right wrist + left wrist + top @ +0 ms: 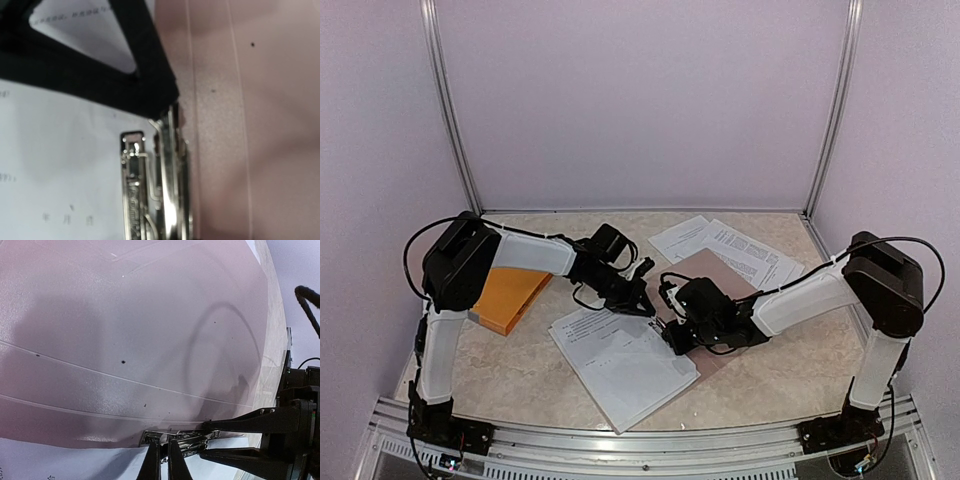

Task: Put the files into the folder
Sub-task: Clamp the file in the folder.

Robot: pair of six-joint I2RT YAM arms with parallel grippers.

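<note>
Left gripper (162, 445), chrome clip (150, 185), grainy pink folder (150, 315)

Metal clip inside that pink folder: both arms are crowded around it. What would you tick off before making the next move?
1. Pink folder lies open and flat: ok.
2. Left tool shut, tips at the metal clip: ok.
3. Right tool has a finger on either side of the clip; firm hold: cannot tell.
4. Clip raised enough for paper: cannot tell.
5. Printed sheet reaches the clip: ok.
6. All paper inside: not ok, loose sheets lie beyond the folder.
</note>
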